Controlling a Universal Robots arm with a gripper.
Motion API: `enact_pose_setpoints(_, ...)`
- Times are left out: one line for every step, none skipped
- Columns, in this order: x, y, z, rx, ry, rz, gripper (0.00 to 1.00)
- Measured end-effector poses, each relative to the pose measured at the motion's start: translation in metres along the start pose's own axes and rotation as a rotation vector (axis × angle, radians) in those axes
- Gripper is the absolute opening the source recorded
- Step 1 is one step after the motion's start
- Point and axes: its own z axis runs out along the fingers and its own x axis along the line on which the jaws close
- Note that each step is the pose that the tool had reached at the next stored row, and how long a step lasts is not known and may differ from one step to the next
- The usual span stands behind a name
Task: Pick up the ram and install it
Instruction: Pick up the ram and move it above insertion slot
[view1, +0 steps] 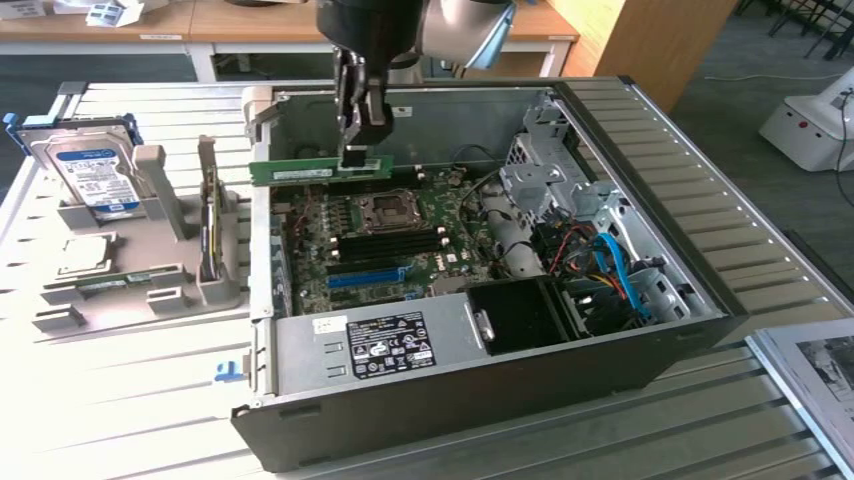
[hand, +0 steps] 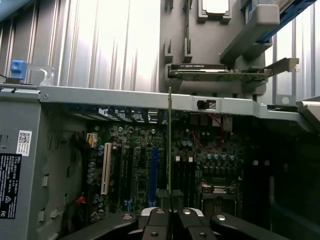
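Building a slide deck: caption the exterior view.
Robot hand grips a long green RAM stick over the green motherboard inside an open black desktop computer case.

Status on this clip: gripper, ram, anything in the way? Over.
Gripper shut on ram. Ram over motherboard, not seated. Nothing seen blocking memory slots.

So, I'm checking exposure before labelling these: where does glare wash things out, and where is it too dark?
Exterior view: the slatted table is blown out white at that view's left, the outer wall of the computer case near black. Wrist view: the table glares white beyond the case; the motherboard lies in shade behind the ram gripped in the hand.
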Motion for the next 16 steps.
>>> enact_pose_setpoints(0.000, -0.0028, -0.0003, -0.0005, 0.0000, 0.000, 0.12)
enact_pose_setpoints(0.000, -0.0054, -0.0005, -0.0009, 0.0000, 0.000, 0.12)
enact_pose_setpoints(0.000, -0.0080, -0.0008, -0.0014, 0.0000, 0.000, 0.12)
enact_pose_setpoints(0.000, -0.0106, -0.0011, -0.0018, -0.0001, 0.000, 0.12)
enact_pose_setpoints(0.000, -0.0131, -0.0013, -0.0023, -0.0001, 0.000, 0.12)
enact_pose_setpoints(0.001, -0.0156, -0.0016, -0.0027, -0.0001, 0.000, 0.12)
enact_pose_setpoints(0.001, -0.0182, -0.0018, -0.0031, -0.0001, 0.000, 0.12)
enact_pose_setpoints(0.001, -0.0210, -0.0021, -0.0036, -0.0002, 0.000, 0.12)
enact_pose_setpoints(0.001, -0.0237, -0.0024, -0.0041, -0.0002, 0.000, 0.12)
enact_pose_setpoints(0.001, -0.0263, -0.0026, -0.0046, -0.0002, 0.000, 0.12)
enact_pose_setpoints(0.001, -0.0290, -0.0029, -0.0051, -0.0002, 0.000, 0.12)
enact_pose_setpoints(0.001, -0.0318, -0.0032, -0.0056, -0.0002, 0.000, 0.12)
enact_pose_setpoints(0.001, -0.0345, -0.0035, -0.0061, -0.0002, 0.000, 0.12)
enact_pose_setpoints(0.001, -0.0378, -0.0038, -0.0067, -0.0003, 0.000, 0.12)
enact_pose_setpoints(0.002, -0.0406, -0.0041, -0.0072, -0.0003, 0.000, 0.12)
enact_pose_setpoints(0.002, -0.0433, -0.0044, -0.0078, -0.0003, 0.000, 0.12)
